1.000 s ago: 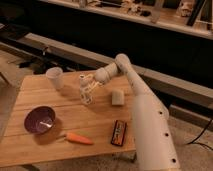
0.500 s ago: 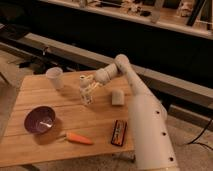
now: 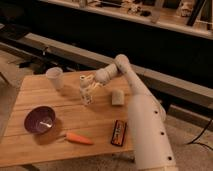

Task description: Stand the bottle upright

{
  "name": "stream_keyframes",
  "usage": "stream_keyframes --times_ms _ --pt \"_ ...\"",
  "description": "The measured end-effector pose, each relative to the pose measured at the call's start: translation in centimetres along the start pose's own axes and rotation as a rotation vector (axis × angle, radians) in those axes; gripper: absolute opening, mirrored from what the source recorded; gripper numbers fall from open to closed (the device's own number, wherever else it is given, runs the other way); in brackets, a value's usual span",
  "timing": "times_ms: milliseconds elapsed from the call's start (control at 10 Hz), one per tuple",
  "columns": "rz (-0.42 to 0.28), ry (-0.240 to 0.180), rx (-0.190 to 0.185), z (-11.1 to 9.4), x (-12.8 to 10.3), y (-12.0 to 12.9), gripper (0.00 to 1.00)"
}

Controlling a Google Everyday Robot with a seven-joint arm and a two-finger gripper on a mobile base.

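My pincer point(image 3: 90, 85) is at the upper part of the bottle point(image 3: 86, 95), near the middle of the counter point(image 3: 95, 122), between the cup point(image 3: 55, 77) and the block point(image 3: 117, 97). The bottle's long axis runs about vertical, cap up, base on the wood. I cannot tell whether my pincer is clamped on it.

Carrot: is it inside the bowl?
No, the carrot lies on the table beside the bowl; the gripper is at the bottle.
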Motion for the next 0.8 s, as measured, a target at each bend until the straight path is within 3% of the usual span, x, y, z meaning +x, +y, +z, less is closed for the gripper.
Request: stream_keyframes --times_ms 100,500,800 --pt "0.004 -0.003 -0.006 0.02 -0.01 0.03 0.35" --pt "0.010 -0.012 -0.018 0.02 0.05 0.09 0.77" --pt "0.011 -0.014 -0.018 -0.01 0.09 -0.01 0.80"
